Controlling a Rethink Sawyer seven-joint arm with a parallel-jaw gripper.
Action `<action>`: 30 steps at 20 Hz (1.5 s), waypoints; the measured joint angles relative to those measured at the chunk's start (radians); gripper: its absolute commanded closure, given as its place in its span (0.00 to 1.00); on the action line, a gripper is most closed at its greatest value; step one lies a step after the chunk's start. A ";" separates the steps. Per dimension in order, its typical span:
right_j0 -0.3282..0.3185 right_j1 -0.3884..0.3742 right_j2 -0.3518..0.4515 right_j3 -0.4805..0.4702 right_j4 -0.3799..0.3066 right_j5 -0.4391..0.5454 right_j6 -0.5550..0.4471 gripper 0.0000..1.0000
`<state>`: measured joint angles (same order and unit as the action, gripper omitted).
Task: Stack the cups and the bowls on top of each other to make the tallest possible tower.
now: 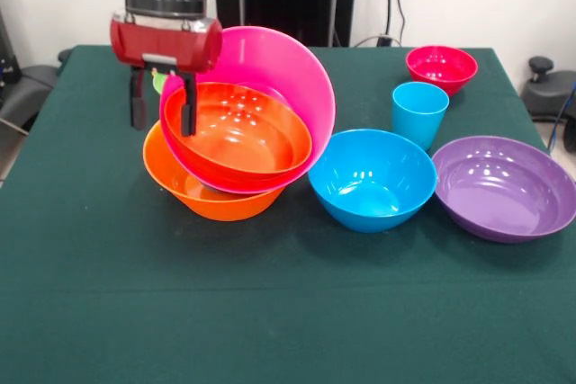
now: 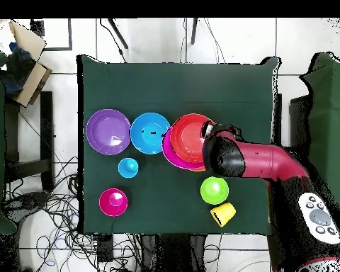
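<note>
Bowls all glossy smooth plastic with light glints: red-orange bowl (image 1: pixel 238 137), pink bowl (image 1: pixel 288 78), orange bowl (image 1: pixel 211 195), blue bowl (image 1: pixel 372 179), purple bowl (image 1: pixel 504 188), magenta bowl (image 1: pixel 441 67). Light blue cup (image 1: pixel 418 112) same shiny plastic. Table cover (image 1: pixel 270 312) matt dark green cloth, faint creases. Gripper (image 1: pixel 162 101): glossy red housing, matt black fingers (image 1: pixel 187 105).

One camera looks low across the green table (image 1: pixel 270 312), another straight down; only the second shows its whole top.
</note>
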<state>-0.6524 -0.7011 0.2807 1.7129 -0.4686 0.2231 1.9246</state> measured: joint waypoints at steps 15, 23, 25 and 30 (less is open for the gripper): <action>0.044 0.106 -0.043 -0.007 -0.063 -0.087 0.000 1.00; 0.041 0.084 -0.042 -0.006 -0.063 -0.087 0.000 1.00; 0.040 0.080 -0.042 -0.006 -0.063 -0.087 0.000 1.00; 0.041 0.068 -0.042 -0.004 -0.063 -0.087 0.000 1.00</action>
<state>-0.6118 -0.6332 0.2385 1.7092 -0.5317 0.1358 1.9246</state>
